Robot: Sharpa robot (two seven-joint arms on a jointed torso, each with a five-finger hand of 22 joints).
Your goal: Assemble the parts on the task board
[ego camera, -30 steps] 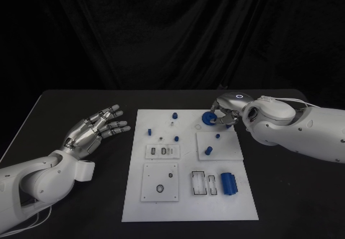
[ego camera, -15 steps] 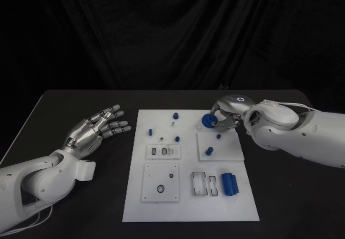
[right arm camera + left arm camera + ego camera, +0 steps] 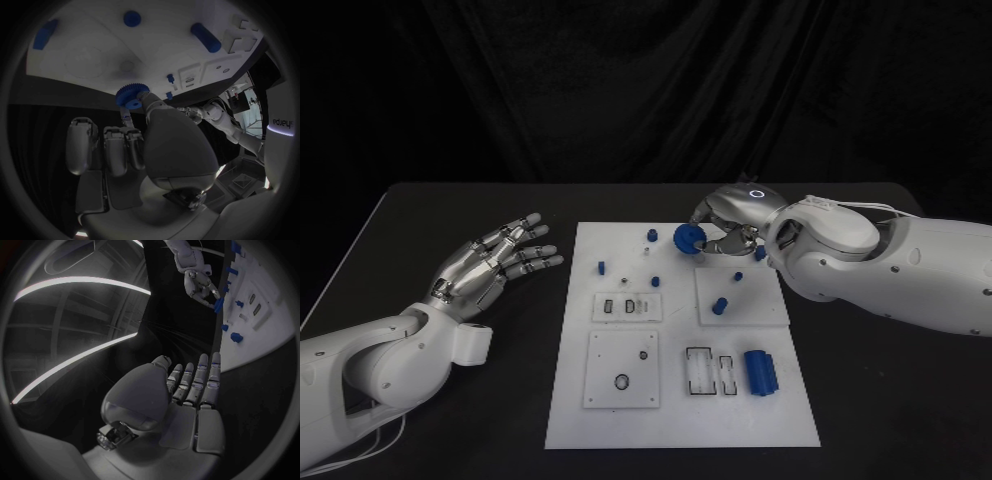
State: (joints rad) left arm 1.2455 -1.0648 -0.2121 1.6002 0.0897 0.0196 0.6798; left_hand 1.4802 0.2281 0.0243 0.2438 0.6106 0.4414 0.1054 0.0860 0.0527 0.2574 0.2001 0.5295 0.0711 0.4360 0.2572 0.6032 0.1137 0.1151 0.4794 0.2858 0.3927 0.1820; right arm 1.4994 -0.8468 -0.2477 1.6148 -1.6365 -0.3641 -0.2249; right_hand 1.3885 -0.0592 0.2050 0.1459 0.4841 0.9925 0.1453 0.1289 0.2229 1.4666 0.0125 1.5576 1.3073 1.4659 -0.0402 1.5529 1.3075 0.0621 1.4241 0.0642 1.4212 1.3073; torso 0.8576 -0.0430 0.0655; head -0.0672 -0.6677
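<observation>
The white task board (image 3: 678, 400) lies mid-table. My right hand (image 3: 728, 222) hovers over its far edge and pinches a blue gear (image 3: 687, 240) between thumb and fingers; the right wrist view shows the gear (image 3: 130, 95) at the fingertips, just off the board (image 3: 94, 60). Small blue pegs (image 3: 651, 233) (image 3: 600, 266) (image 3: 718, 303) stand on the board, and a blue cylinder (image 3: 759, 370) lies near its front right. My left hand (image 3: 495, 262) floats left of the board, fingers spread, holding nothing. From the left wrist, that hand (image 3: 187, 390) faces the right hand (image 3: 197, 282) and the gear (image 3: 218, 305).
Two raised white plates (image 3: 620, 368) (image 3: 741, 295) and slotted recesses (image 3: 710, 368) sit on the board. Black table (image 3: 877, 400) surrounds it on all sides, with a dark curtain behind.
My right hand has carried the blue gear leftward along the board's far edge, toward the peg at the back. The left hand has stayed where it was.
</observation>
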